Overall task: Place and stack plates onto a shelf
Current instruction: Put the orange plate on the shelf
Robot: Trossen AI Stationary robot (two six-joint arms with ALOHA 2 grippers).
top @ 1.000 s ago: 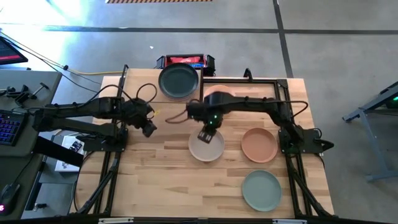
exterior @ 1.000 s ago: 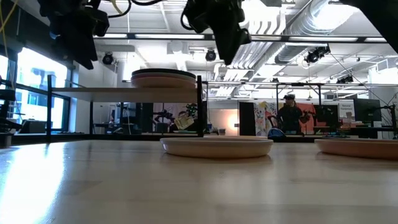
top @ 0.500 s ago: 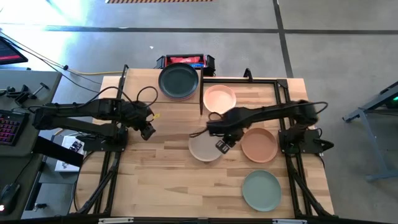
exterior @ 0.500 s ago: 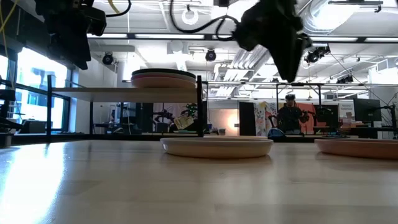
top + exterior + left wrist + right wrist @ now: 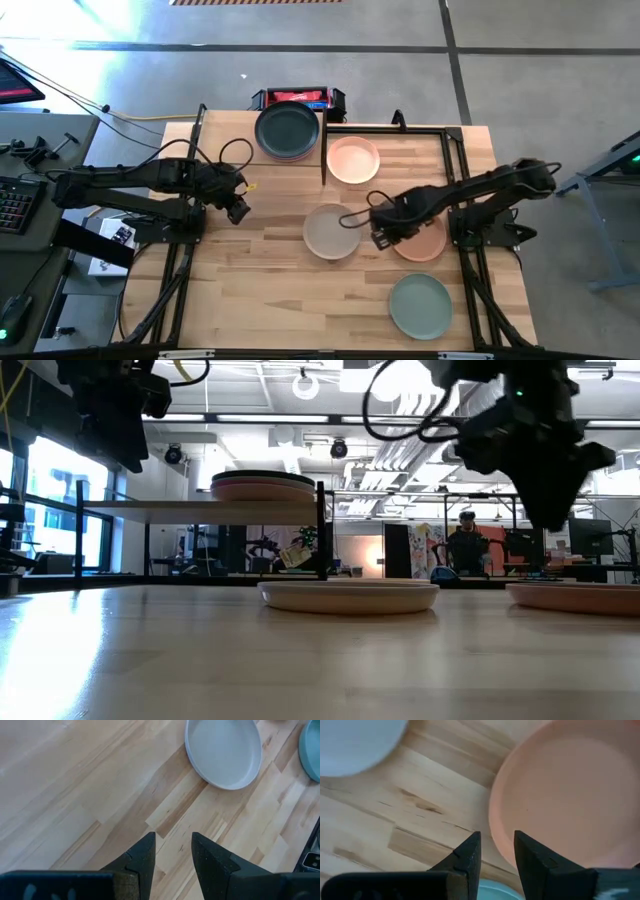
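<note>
Terracotta plate (image 5: 422, 238) on tabletop (image 5: 250, 280), right of the off-white plate (image 5: 331, 231). Right end effector (image 5: 381, 236) above its left rim, fingers narrowly apart, empty. Left end effector (image 5: 239, 209) idle at left, narrow gap, empty.

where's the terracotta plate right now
In the high view the terracotta plate lies on the tabletop's right half, between the off-white plate and the right edge, with the right gripper over its left rim.
</note>
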